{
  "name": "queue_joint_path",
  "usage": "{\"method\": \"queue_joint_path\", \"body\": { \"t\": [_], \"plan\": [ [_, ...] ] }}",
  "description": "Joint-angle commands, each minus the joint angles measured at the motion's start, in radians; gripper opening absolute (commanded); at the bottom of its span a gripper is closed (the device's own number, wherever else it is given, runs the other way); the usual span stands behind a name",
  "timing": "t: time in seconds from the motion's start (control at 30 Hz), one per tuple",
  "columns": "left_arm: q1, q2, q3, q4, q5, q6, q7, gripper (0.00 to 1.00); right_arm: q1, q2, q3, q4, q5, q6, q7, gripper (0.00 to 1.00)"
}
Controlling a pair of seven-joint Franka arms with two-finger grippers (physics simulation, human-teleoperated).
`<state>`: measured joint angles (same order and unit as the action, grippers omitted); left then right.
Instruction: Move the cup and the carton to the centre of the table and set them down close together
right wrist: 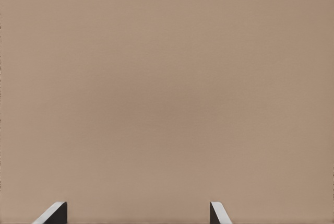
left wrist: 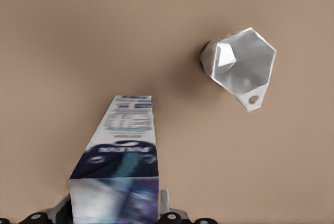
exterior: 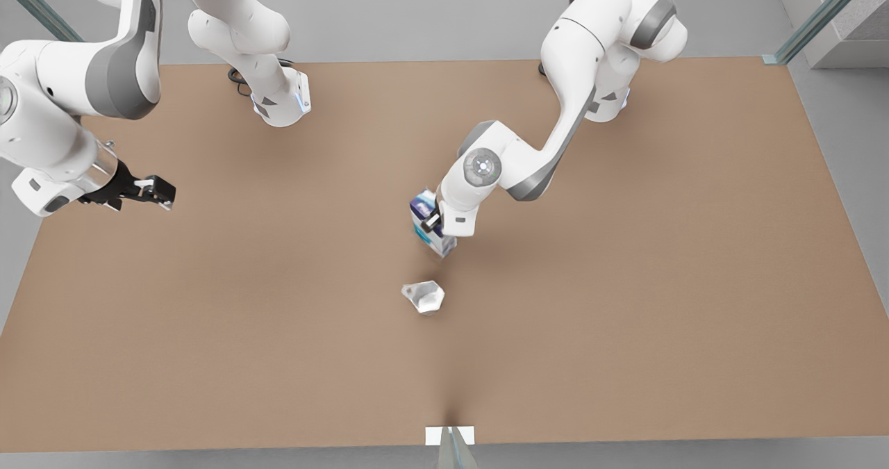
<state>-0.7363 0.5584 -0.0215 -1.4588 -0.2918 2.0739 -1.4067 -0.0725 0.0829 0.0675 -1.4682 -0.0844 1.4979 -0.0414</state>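
1. The left gripper (exterior: 436,227) is standing over the middle of the table (exterior: 625,316), on the arm that reaches in from the far edge on the front view's right. Its fingers are closing on the carton (exterior: 429,224), one dark finger (exterior: 431,220) lying against the carton's printed side.
2. The carton is standing tall near the tabletop's centre, slightly tilted in the front view. Whether its base is touching the brown surface or hanging just above it is not clear. In the left wrist view the carton (left wrist: 122,156) is running away from the camera, with its dark blue-purple band and teal patches facing up.
3. The cup (exterior: 424,297) is sitting on the tabletop just beside the carton, on the side toward the near edge, and the two are not touching. It is leaning, with its faceted rim turned partly sideways. In the left wrist view the cup (left wrist: 241,68) is showing its pale grey hollow inside, apart from the carton.
4. The right gripper (exterior: 158,192) is waiting above the tabletop's edge at the front view's left, well apart from both objects. Its jaws are standing wide with nothing between them; in the right wrist view both fingertips are showing over bare brown tabletop (right wrist: 167,88).
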Motion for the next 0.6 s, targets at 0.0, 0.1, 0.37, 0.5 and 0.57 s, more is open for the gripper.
{"method": "queue_joint_path", "body": {
  "t": [0.0, 0.1, 0.37, 0.5, 0.57],
  "plan": [
    [0.000, 0.000, 0.000, 0.000, -0.003, 0.000, 0.000, 1.00, -0.003, 0.000, 0.000, 0.000, 0.000, -0.001, 0.000, 1.00],
    [0.000, 0.006, 0.000, 0.000, -0.004, 0.000, 0.000, 1.00, 0.000, 0.000, 0.000, 0.002, 0.000, -0.002, 0.000, 1.00],
    [0.330, -0.025, 0.043, 0.281, 0.101, -0.502, 0.431, 1.00, 0.003, 0.009, -0.002, 0.019, 0.002, 0.001, -0.003, 1.00],
    [0.558, -0.064, 0.181, 0.279, 0.194, -0.517, 1.357, 1.00, 0.008, 0.009, 0.000, 0.019, 0.005, 0.001, 0.000, 1.00],
    [0.607, -0.121, 0.123, 0.261, 0.230, -0.517, 1.474, 1.00, 0.007, 0.011, 0.000, 0.019, 0.005, 0.001, 0.000, 1.00]
  ]
}}
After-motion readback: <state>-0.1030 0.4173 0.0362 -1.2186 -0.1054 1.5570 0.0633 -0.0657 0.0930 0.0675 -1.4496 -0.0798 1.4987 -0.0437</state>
